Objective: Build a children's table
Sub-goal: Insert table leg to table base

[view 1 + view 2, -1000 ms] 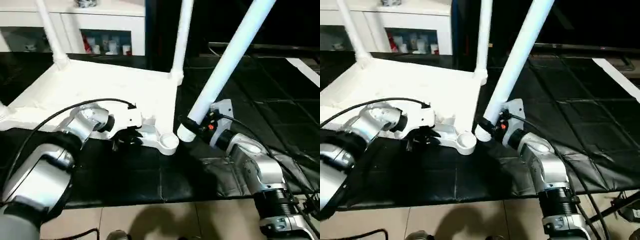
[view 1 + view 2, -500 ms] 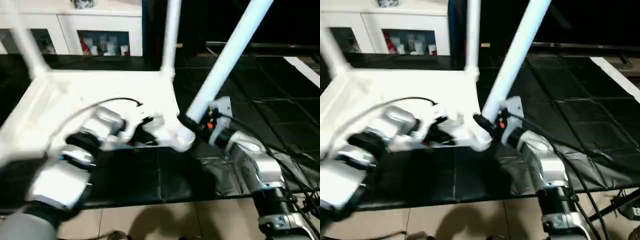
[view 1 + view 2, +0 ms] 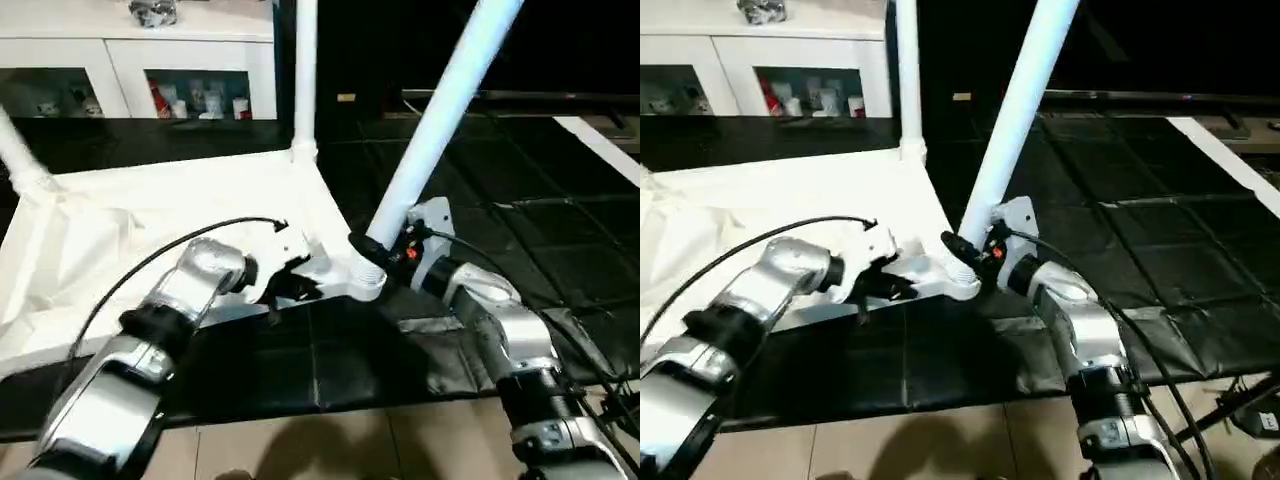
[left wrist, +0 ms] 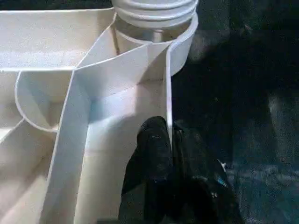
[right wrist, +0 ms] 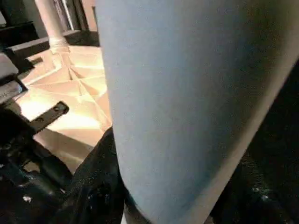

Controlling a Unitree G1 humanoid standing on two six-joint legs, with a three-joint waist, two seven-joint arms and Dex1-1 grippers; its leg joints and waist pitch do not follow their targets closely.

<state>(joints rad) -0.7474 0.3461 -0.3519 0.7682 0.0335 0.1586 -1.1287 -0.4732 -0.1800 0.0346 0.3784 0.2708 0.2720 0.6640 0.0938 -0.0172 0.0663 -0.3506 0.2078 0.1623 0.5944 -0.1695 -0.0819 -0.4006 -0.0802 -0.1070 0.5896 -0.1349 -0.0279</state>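
Nearest us, our left gripper (image 4: 170,140) pinches the frame wall of the upside-down children's table (image 3: 120,230) on the black mat (image 3: 330,350). Our right gripper (image 3: 362,248) clamps the tilted leg (image 3: 440,120) at the near corner socket (image 4: 156,28) — the left wrist view shows its threaded end not yet seated. Beyond, 2 legs stand upright before a white cabinet (image 3: 150,50).

Head pair overhead — wrist cameras close-up

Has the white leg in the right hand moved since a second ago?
Barely. The table's corner socket moved under the white leg, which hung beside it before.
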